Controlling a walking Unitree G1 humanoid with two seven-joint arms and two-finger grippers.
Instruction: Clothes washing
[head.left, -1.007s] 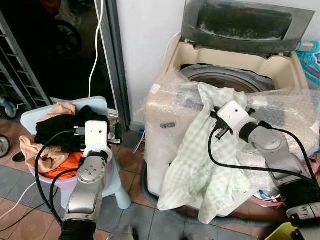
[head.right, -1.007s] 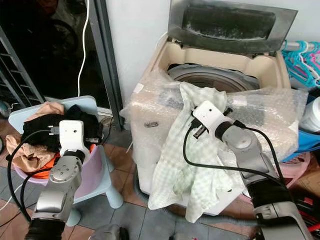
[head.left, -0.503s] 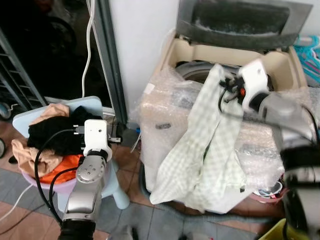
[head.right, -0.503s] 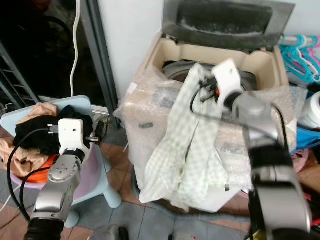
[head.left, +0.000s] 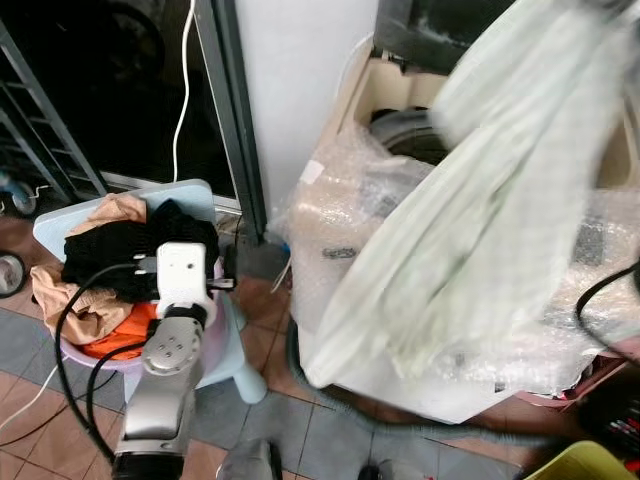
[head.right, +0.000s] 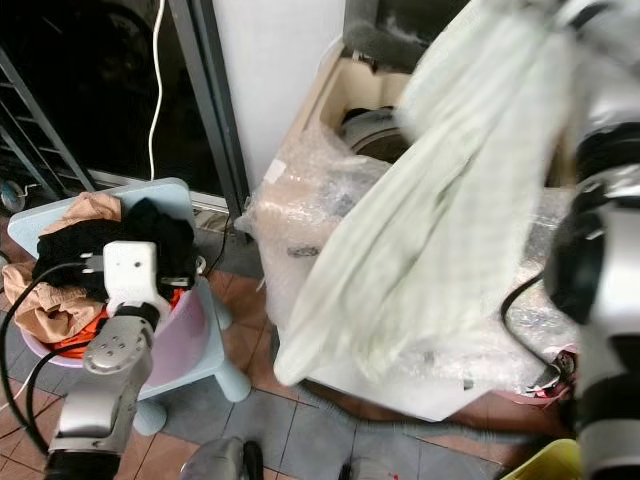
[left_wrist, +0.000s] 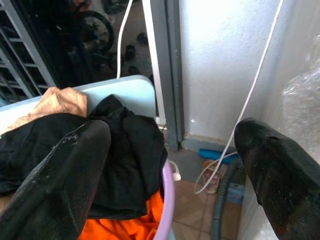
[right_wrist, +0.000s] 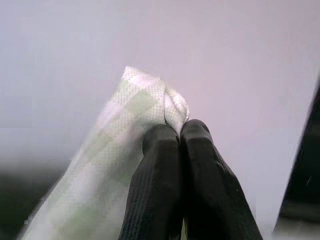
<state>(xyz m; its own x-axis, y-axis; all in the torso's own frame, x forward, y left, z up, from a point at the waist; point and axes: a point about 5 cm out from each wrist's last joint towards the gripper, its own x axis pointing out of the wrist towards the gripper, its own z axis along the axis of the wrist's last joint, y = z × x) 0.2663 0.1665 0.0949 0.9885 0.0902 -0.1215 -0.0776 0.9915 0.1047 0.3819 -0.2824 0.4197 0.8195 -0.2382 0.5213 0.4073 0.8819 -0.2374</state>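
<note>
A pale green checked cloth (head.left: 470, 210) hangs blurred in the air in front of the bubble-wrapped washing machine (head.left: 350, 215), reaching from high on the right down to its lower front. My right gripper (right_wrist: 179, 131) is shut on the cloth's top corner (right_wrist: 145, 100), held high. The machine's drum (head.left: 405, 130) is open behind the cloth. My left gripper (left_wrist: 170, 132) is open, its fingers (left_wrist: 65, 180) wide apart over a lilac basket (head.left: 215, 330) holding black (head.left: 120, 250), tan and orange (head.left: 120, 335) clothes.
The basket rests on a light blue chair (head.left: 225, 370) left of the machine. A dark doorway with a metal rack (head.left: 40, 140) and a white cable (head.left: 183, 75) lies behind. A grey hose (head.left: 400, 425) runs along the tiled floor; a yellow bin (head.left: 590, 465) sits bottom right.
My right arm has raised the checked cloth from the machine's front edge to high above it, and the cloth now swings free. The left arm stays over the basket. The camera has shifted slightly.
</note>
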